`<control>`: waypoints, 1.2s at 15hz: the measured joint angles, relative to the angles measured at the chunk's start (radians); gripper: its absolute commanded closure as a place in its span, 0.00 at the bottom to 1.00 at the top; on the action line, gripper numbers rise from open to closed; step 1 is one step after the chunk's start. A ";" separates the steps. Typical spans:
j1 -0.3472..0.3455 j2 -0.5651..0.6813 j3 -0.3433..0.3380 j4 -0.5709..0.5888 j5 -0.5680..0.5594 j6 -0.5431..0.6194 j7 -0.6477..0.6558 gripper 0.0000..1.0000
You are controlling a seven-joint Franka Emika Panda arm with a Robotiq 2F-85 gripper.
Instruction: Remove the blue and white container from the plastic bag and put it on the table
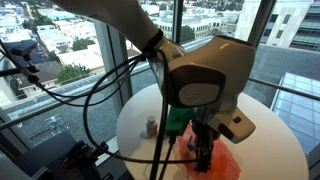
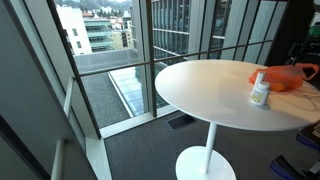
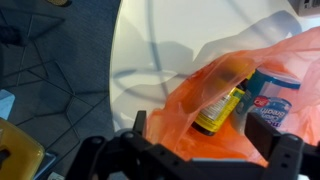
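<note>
An orange plastic bag (image 3: 200, 100) lies on the round white table (image 3: 160, 50). Inside it I see a blue and white container (image 3: 272, 98) at the right and a yellow-labelled bottle (image 3: 222, 105) beside it. My gripper (image 3: 205, 140) hovers just above the bag's near part, its two fingers spread wide apart with the yellow-labelled bottle showing between them. In an exterior view the gripper (image 1: 203, 152) hangs over the orange bag (image 1: 222, 165). The bag also shows at the far table edge in an exterior view (image 2: 285, 76).
A small white bottle (image 2: 260, 90) stands on the table next to the bag; it also shows in an exterior view (image 1: 151, 127). Black cables (image 1: 100, 100) hang from the arm. Floor-to-ceiling windows (image 2: 110, 60) surround the table.
</note>
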 measured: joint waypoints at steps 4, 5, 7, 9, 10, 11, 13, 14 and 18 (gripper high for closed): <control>0.006 0.002 -0.007 -0.002 0.000 0.000 0.000 0.00; 0.007 0.002 -0.008 -0.002 0.000 0.000 0.000 0.00; 0.011 0.005 -0.013 -0.002 0.000 0.000 0.000 0.00; 0.011 0.012 -0.015 -0.002 0.000 0.000 0.000 0.00; 0.011 0.017 -0.015 0.000 0.000 0.000 0.000 0.00; 0.011 0.025 -0.015 0.003 0.000 0.000 0.000 0.00; 0.013 0.044 -0.017 0.013 0.000 0.000 0.000 0.00; 0.014 0.054 -0.018 0.019 0.000 0.000 0.000 0.00; 0.021 0.099 -0.019 0.062 0.000 -0.002 0.001 0.00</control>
